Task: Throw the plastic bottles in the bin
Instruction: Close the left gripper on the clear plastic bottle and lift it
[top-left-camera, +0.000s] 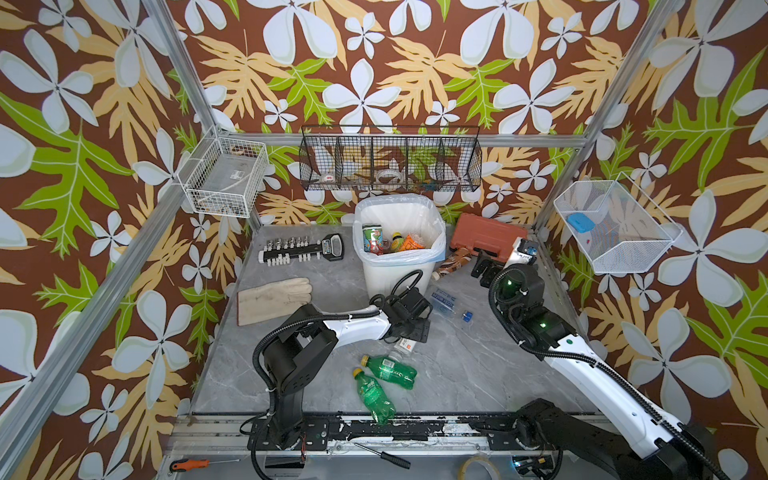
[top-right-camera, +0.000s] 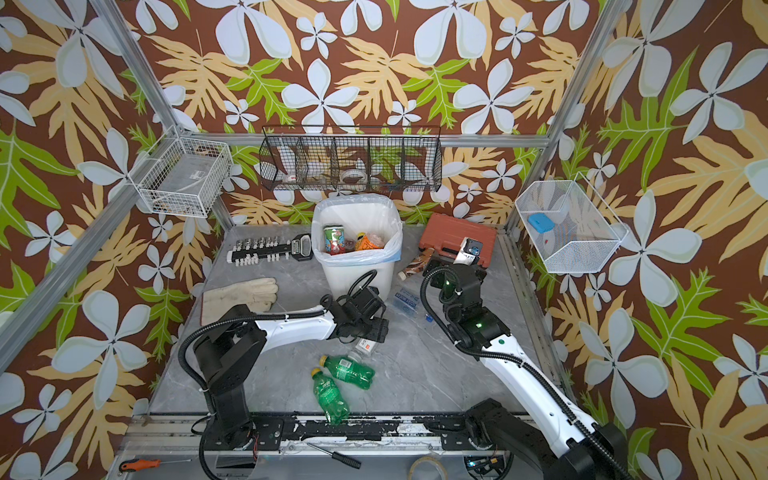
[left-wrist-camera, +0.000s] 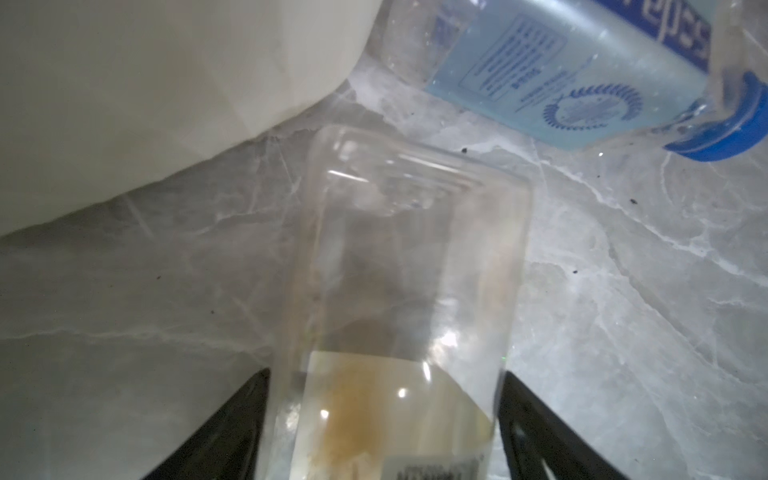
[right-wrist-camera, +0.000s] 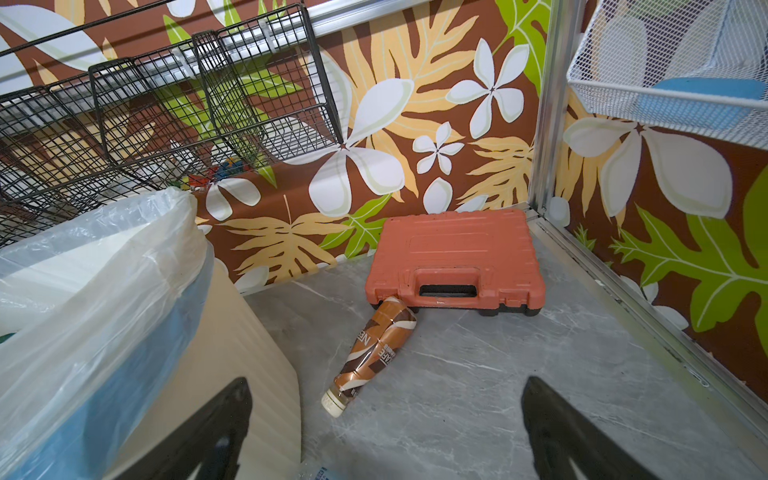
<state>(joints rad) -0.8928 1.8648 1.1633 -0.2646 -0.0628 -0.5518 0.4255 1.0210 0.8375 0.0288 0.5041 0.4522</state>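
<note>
My left gripper is low over the table in front of the bin, shut on a clear bottle with a white and orange label; both fingers press its sides. In both top views that bottle pokes out beneath the gripper. Two green bottles lie nearer the front. A clear bottle with a blue label lies right of the bin. A brown bottle lies against the case, ahead of my open, empty right gripper. Several things sit inside the bin.
A red-brown case stands at the back right. A work glove and a socket set lie left of the bin. Wire baskets hang on the walls. A screwdriver rests on the front rail.
</note>
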